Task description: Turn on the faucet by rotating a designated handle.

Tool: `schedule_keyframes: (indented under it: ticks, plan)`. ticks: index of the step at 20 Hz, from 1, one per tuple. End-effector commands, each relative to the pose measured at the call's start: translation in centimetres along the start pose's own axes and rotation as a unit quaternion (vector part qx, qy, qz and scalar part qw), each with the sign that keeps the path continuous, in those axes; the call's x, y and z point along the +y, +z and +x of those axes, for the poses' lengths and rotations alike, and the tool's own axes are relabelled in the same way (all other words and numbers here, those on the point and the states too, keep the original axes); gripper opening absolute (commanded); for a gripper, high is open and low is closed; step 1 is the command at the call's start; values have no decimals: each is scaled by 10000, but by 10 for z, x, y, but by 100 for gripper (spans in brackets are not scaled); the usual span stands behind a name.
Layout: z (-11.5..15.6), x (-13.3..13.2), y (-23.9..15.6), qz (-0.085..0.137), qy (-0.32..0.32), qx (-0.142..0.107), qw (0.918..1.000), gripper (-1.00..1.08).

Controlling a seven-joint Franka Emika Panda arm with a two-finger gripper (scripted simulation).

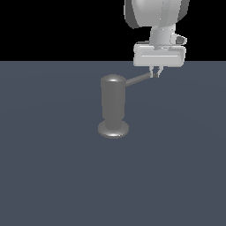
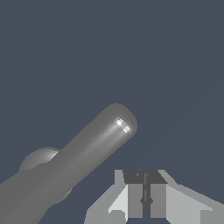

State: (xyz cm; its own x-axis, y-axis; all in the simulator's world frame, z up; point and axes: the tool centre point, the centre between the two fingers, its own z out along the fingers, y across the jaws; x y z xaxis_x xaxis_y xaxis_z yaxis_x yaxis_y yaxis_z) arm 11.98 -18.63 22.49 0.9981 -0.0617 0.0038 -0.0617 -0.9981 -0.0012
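Gripper is seen pointing down with fingers nearly together, only a thin gap between them, nothing held. Handle tip sits just beside the fingertips; contact cannot be confirmed. Faucet stands upright on the grey floor, below and toward the exterior view's left of the gripper.

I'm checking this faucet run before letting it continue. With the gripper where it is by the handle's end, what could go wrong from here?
1. The gripper sits right at the tip of the handle; pushing that far out, the fingers could slide off the rounded end.
2. In the wrist view the fingers look almost closed and beside the handle, not around it, so contact is one-sided and may slip.
3. A downward push could press on the faucet instead of turning it.
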Motion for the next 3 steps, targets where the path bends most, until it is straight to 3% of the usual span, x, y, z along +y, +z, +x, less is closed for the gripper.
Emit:
schedule_keyframes:
  ticks: [1,3]
  plan:
    - [5,2,3,-5,20,-13,10000,-100]
    - [7,2,3,-6,23,-15,10000,-100]
